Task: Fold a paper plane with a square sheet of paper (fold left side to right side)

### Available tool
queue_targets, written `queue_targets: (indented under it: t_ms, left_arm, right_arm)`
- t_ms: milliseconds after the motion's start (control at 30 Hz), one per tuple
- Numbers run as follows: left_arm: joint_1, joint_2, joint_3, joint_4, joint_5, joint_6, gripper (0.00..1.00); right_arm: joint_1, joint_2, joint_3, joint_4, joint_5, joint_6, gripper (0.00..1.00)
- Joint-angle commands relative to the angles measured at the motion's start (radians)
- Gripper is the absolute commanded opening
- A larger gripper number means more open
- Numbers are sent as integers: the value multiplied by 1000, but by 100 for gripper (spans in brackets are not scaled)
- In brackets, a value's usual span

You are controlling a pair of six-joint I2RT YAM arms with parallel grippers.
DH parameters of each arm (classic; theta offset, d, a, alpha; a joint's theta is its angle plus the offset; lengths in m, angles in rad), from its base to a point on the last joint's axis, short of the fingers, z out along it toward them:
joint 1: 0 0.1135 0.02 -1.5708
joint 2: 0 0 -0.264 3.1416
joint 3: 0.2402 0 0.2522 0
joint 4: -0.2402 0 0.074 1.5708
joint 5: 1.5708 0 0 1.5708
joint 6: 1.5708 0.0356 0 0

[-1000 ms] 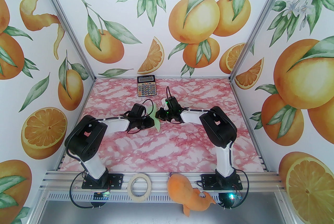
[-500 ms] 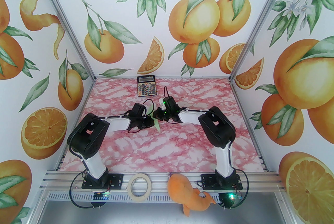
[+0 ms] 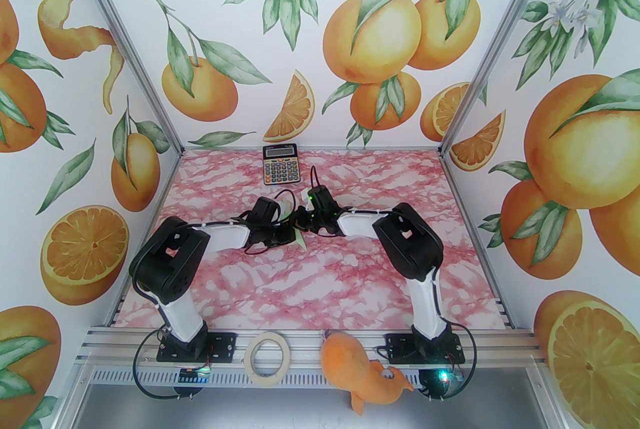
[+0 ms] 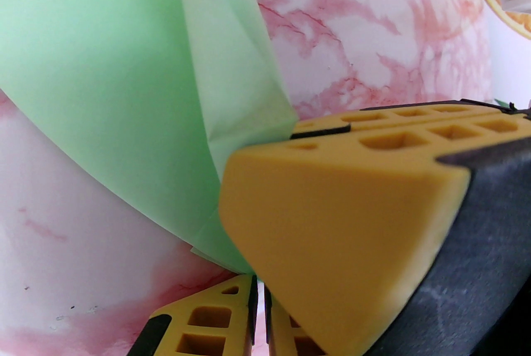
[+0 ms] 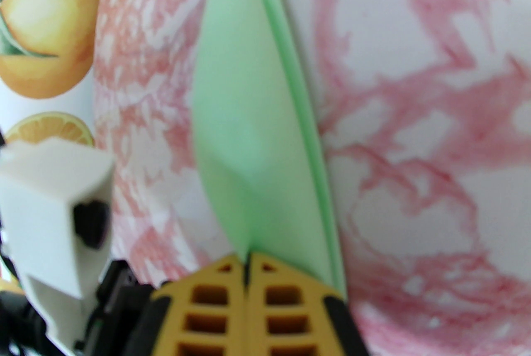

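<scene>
The pale green paper (image 3: 301, 241) is folded into a narrow, pointed, layered shape and stands on edge between both grippers at mid-table. My left gripper (image 3: 292, 233) is shut on it from the left. In the left wrist view the paper (image 4: 103, 55) rises from the left gripper (image 4: 258, 300), whose yellow fingers are pressed together. My right gripper (image 3: 301, 219) is shut on the paper from the right. In the right wrist view the right gripper (image 5: 247, 263) pinches the base of the paper (image 5: 249, 118). The right gripper's yellow finger (image 4: 332, 201) looms in the left wrist view, pressed against the paper.
A black-and-orange calculator (image 3: 280, 164) lies at the back of the pink marbled table (image 3: 320, 282). A beige tape roll (image 3: 269, 357) and an orange plush toy (image 3: 362, 374) sit on the front rail. The left arm's white link (image 5: 54, 201) is close beside the right gripper.
The right gripper has moved left, up against the left gripper. The paper between them has closed up and shows less from above. The left arm shifted slightly at first, then held still.
</scene>
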Motion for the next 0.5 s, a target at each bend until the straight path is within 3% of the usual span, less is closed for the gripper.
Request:
queue_targets:
  t_ms: [0, 300, 467]
  left_arm:
    - [12, -54, -34, 39, -23, -2, 16]
    - [86, -175, -183, 207, -14, -100, 26]
    - [140, -186, -194, 224, 7, -113, 36]
  right_arm:
    - [11, 14, 10, 3, -5, 0, 3]
    - [16, 12, 16, -6, 1, -9, 4]
    - [18, 13, 20, -14, 3, -17, 6]
